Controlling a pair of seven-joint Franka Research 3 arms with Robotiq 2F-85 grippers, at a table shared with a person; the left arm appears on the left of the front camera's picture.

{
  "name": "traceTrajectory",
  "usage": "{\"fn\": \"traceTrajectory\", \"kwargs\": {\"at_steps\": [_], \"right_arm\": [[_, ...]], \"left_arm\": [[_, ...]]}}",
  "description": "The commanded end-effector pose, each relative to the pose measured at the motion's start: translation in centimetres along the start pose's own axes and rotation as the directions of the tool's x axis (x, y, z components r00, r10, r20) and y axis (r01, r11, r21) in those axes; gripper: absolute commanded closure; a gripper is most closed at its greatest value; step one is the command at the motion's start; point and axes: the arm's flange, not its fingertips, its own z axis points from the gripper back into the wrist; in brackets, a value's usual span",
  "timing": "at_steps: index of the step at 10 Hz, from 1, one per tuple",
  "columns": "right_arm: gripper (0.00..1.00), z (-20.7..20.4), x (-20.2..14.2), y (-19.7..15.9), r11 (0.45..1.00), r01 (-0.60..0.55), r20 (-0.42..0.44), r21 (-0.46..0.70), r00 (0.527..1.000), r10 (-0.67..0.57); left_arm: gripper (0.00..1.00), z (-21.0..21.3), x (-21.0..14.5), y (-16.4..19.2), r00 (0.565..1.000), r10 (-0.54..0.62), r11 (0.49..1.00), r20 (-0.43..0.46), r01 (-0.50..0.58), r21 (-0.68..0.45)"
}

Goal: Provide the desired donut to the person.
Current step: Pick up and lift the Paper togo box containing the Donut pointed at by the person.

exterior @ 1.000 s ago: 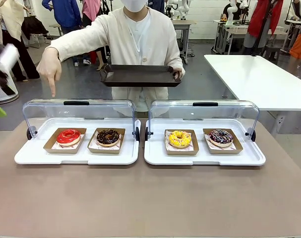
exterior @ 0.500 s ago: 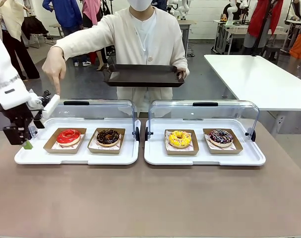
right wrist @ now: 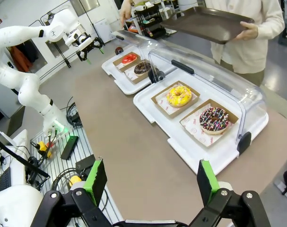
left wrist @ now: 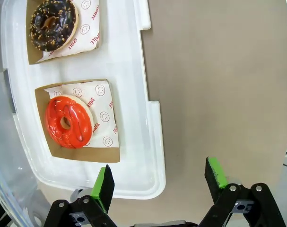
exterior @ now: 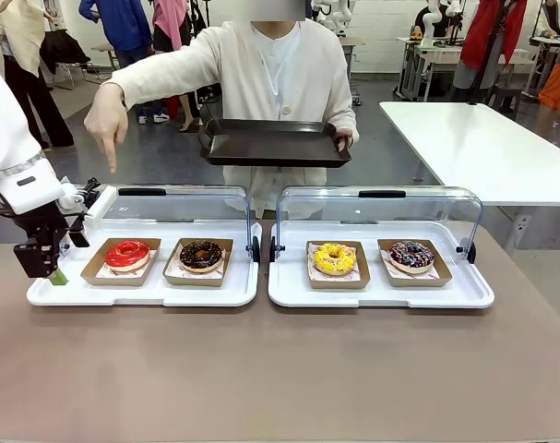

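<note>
While looking down along the left gripper (left wrist: 160,179), find both green pads (left wrist: 103,185) spread wide with nothing between them, hanging over the near left corner of the left white tray (left wrist: 148,142) and the brown table (left wrist: 219,85). Find the right gripper (right wrist: 151,178) spread wide and empty too, high up and well apart from both trays.

Just past the left pads, note the red donut (left wrist: 67,122) in its paper holder (left wrist: 86,155), at the left end of that tray, with a chocolate donut (left wrist: 53,24) beside it. On the second white tray (exterior: 381,295), to the right, note a yellow donut (exterior: 334,258) and a sprinkled donut (exterior: 411,255). Behind the donuts, clear lids (exterior: 183,205) tipped up and back, so probably nothing to open first.

Farther, across the table, see the person (exterior: 280,74), with a pointing hand (exterior: 106,115) aimed down above the red donut's end of the tray and the other hand (exterior: 342,140) holding a dark tray (exterior: 272,143) at chest height.

Judged as the approach step, with the red donut likely the desired one and not yet grasped. Next, calls for bringing the open pads over the holder, coming down with care, closing lightly so as not to crush the glaze, then lifting and carrying across to the dark tray.
</note>
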Motion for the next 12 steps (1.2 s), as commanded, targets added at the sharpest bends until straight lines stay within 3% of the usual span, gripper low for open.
{"fn": "traceTrajectory", "kwargs": {"at_steps": [1,5,7,12], "right_arm": [[0.0,0.0,-0.1,-0.1,1.0,-0.009,0.017,0.007,1.0,0.009],[0.0,0.0,-0.1,-0.1,1.0,-0.009,0.017,0.007,1.0,0.009],[0.0,0.0,-0.1,-0.1,1.0,-0.009,0.017,0.007,1.0,0.009],[0.0,0.0,-0.1,-0.1,1.0,-0.009,0.017,0.007,1.0,0.009]], "left_arm": [[0.0,0.3,0.1,-0.1,1.0,0.001,1.0,-0.009,-0.001,0.002],[0.0,0.1,0.1,0.0,1.0,-0.001,1.0,0.002,0.001,0.002],[0.0,-2.3,-0.3,2.6,1.0,-0.001,0.999,-0.03,0.0,-0.035],[0.0,-5.6,-1.7,5.9,1.0,-0.001,0.998,0.005,0.001,-0.063]]}}
